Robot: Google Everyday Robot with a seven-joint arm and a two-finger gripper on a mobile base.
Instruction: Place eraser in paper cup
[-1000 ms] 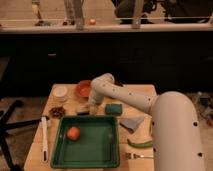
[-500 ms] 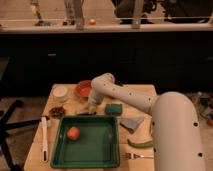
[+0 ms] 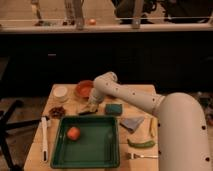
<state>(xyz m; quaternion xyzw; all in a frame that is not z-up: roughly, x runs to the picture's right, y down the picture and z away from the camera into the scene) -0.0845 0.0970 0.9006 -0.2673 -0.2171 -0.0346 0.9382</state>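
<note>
Near orange bowl (image 3: 84,90), eraser (image 3: 86,110) between gripper fingers (image 3: 94,103)

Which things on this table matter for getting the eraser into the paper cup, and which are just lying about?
Job: eraser, by the tray's back edge; gripper, right above it; paper cup, back left corner.
Lying about: orange bowl; teal sponge; green tray holding a round orange thing; grey cloth; fork; white stick.
</note>
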